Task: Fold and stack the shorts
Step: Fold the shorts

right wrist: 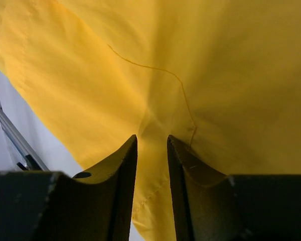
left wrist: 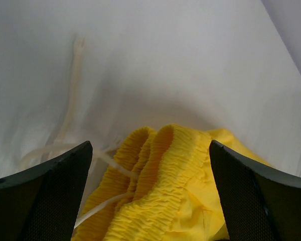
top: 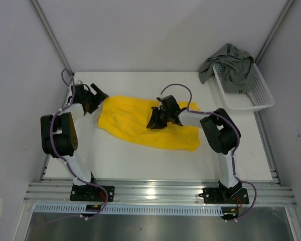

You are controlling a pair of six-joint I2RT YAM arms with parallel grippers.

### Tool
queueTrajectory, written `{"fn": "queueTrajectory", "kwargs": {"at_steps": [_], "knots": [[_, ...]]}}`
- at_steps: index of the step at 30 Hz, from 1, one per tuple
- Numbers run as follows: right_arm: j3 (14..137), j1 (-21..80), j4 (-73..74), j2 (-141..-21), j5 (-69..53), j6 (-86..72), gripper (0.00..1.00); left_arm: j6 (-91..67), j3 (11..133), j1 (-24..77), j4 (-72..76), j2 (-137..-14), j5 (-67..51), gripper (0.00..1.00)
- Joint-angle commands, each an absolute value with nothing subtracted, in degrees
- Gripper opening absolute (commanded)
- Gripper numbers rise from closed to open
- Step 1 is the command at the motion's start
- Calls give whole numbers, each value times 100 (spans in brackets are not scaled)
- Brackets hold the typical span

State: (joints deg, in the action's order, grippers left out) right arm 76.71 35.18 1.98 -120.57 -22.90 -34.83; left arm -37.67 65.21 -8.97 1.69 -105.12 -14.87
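Left gripper (top: 101,98) (left wrist: 149,145) sits at the left edge of the surface (top: 140,160), fingers spread wide. The ruched waistband (left wrist: 160,170) of the yellow shorts (top: 135,125) lies between them, not pinched. A pale drawstring (left wrist: 72,95) trails off onto the surface; the wrist view cuts the waistband off at the bottom.

The yellow shorts lie spread and rumpled across the middle of the surface, running from left towards the right.

Right gripper (top: 154,122) (right wrist: 152,138) is down on the shorts' middle and hides the cloth beneath it. Its fingers (right wrist: 118,175) stand close together with puckered yellow cloth in the narrow gap. Cannot tell whether they clamp it. A thin seam (right wrist: 155,70) runs into the pucker.

Far right corner: the grey-green shorts (top: 231,65) lie bunched over the rim of a white mesh basket (top: 258,98), their shape unreadable.
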Motion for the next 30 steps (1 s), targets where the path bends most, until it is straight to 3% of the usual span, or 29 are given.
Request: {"fn": "queueTrajectory", "kwargs": {"at_steps": [1,8,18,30], "knots": [[6963,3279,562,-11603,-2065,-3139,34,-3832,5961,-791,448,-9819,-1495,99],[6363,2620,905,-11101,-2048,-2611,34,-3964,5186,-370,826,-9246,-1433,99],[7698,2724,1818,-10785,-1582,-2417,44,-4359,4948,228,1274,-9176,-1398,99],[8577,3251,-8,-11689,-3638,-3849,36,-4403,4500,202,1328,-8649,-1327,99]]}}
